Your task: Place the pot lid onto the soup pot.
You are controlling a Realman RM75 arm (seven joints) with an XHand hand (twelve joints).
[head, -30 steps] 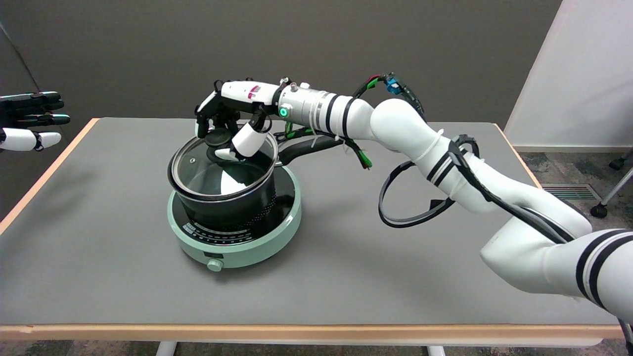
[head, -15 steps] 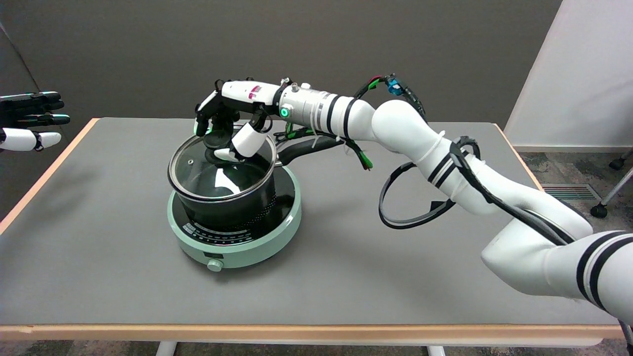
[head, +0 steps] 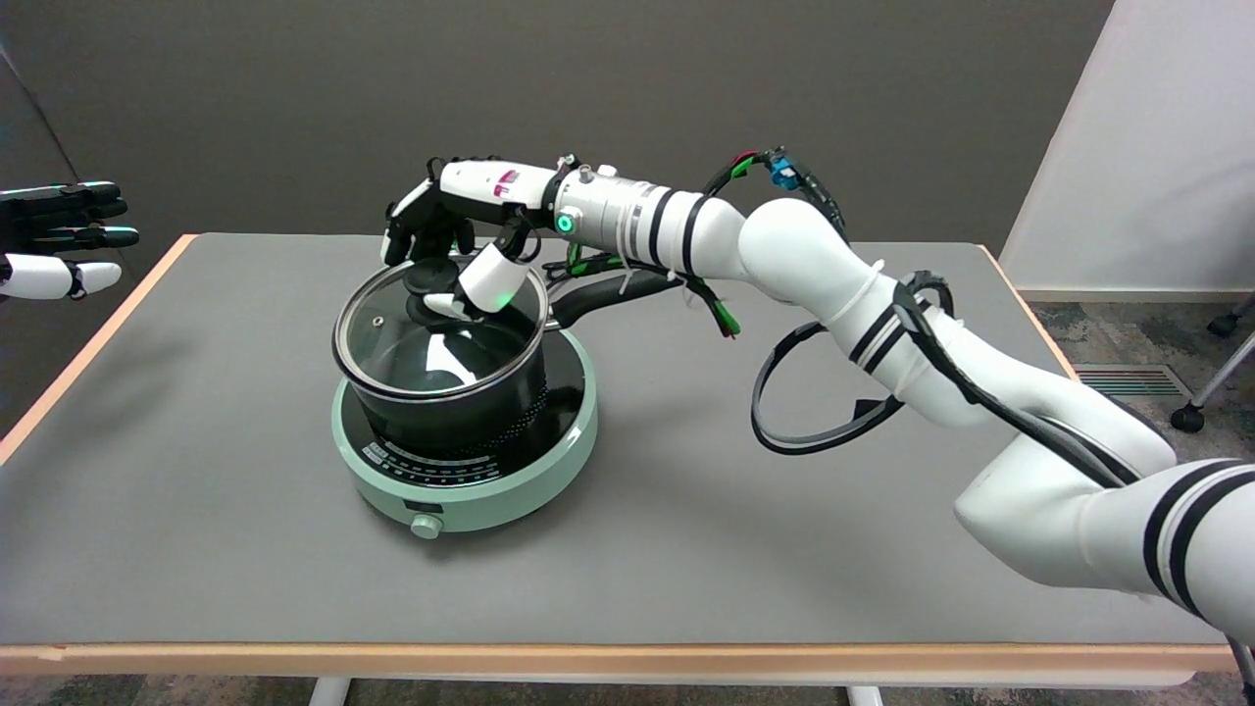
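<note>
Head view: the glass lid (head: 436,328) sits on the black pot (head: 446,402), which stands on a green cooker (head: 471,480) on the grey table (head: 686,510). The right hand (head: 456,230) hangs over the lid's black knob (head: 431,279), fingers curled down round it and the thumb just beside it; whether they grip or only touch it cannot be told.

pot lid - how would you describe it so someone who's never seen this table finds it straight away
On the grey table sits a round mint-green induction cooker with a black soup pot on it. The pot lid rests on top of that pot, under the right hand. It is the only see-through piece: clear glass, metal rim, black knob.
</note>
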